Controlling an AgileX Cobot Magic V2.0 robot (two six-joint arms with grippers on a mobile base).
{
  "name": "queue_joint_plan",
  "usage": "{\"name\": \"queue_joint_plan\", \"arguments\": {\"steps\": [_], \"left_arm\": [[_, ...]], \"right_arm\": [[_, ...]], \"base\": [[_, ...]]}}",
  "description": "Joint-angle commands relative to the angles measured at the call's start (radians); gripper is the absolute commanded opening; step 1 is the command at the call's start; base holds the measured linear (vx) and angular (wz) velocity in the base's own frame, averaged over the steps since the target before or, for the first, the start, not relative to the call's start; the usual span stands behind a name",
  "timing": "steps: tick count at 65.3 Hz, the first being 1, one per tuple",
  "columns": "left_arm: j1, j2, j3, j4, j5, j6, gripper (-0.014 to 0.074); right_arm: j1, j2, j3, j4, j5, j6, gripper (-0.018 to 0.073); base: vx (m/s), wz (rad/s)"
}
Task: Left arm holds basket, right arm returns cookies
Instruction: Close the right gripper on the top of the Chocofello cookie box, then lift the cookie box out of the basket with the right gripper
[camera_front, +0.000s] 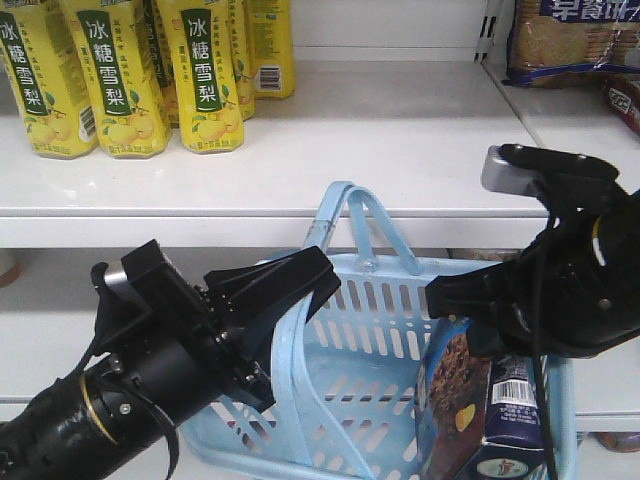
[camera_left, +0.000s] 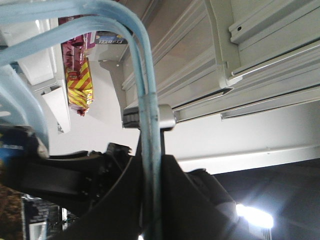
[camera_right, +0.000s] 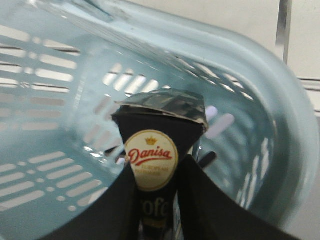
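two black robot arms work at a light blue basket (camera_front: 400, 265) held in front of white shop shelves. the left gripper (camera_front: 288, 318) is clamped on the basket's near handle (camera_left: 149, 125), with the blue bar running between its jaws. the right gripper (camera_right: 156, 172) reaches into the basket's right end, its jaws narrowed onto both sides of the cookie carton (camera_front: 490, 420). the carton stands tilted inside, close to the basket's right wall, not yet lifted out.

the grasp looks made and the removal seems about to begin. the next move calls for raising the carton until its bottom clears the basket's rim, then carrying it up and back to the shelf (camera_front: 400, 140). the shelf's front edge runs behind the top of the basket's far handle (camera_front: 350, 200), which stands upright just left of the right gripper, and both narrow the way out. bare shelf lies above and behind the basket, right of the yellow bottles (camera_front: 120, 80).
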Motion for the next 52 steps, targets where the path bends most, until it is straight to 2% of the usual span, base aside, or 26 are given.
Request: {"name": "queue_joint_plan", "arguments": {"steps": [1,29,52], "left_arm": [[0.016,-0.031,-0.035,-0.148,-0.096,0.041,0.0],[0.016,-0.031,-0.035,-0.148,-0.096,0.041,0.0],[0.016,-0.031,-0.035,-0.148,-0.096,0.041,0.0]], "right_arm": [[-0.001,-0.06,-0.037,-0.002,0.033,-0.018,-0.0011],[-0.001,-0.219,-0.037,0.027,0.028,-0.012,-0.0011],[-0.001,-0.307,-0.037,0.03,-0.038,-0.008,-0.0011]], "base": [[0.0,0.0],[0.0,0.0],[0.0,0.0]]}}
